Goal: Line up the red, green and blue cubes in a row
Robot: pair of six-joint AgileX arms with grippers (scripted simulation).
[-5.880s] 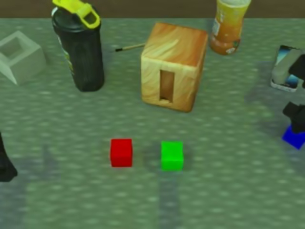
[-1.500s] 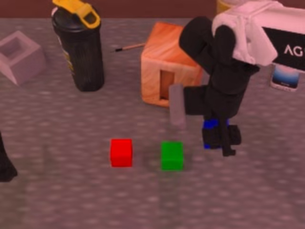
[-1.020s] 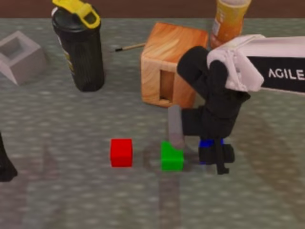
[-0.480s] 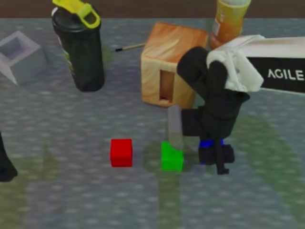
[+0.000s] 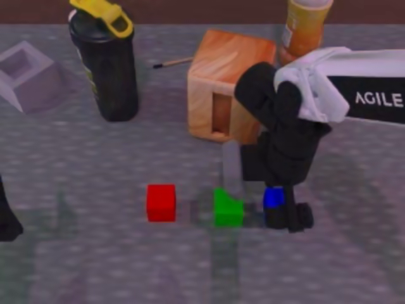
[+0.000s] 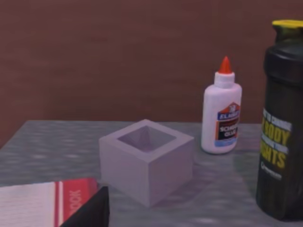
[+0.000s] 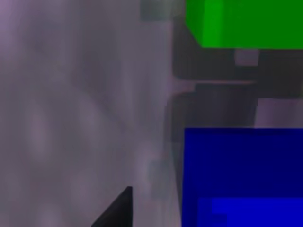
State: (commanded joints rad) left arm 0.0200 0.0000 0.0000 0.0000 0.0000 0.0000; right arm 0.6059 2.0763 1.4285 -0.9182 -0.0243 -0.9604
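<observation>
- The red cube [image 5: 161, 202], green cube [image 5: 228, 208] and blue cube [image 5: 274, 197] lie in one line across the middle of the desk [image 5: 95, 253]; red sits well apart to the left of green, and blue sits just beside green on its right, with a narrow gap showing in the right wrist view between green cube [image 7: 244, 23] and blue cube [image 7: 241, 175]
- The right claw [image 5: 286, 214] is low over the blue cube, its dark fingers hiding most of the block; whether it pinches the cube or has let go, I cannot tell
- The left claw [image 5: 7, 221] is parked at the desk's left edge; its fingers cannot be judged either
- Handling, as a judgement: the cubes look rigid, light and matte, so not slippery and not fragile; the flat opposite side faces are the natural hold, taken square on so the block does not twist
- Being light, a cube would likely skid if nudged; green stands close enough to blue to be knocked by a careless finger
</observation>
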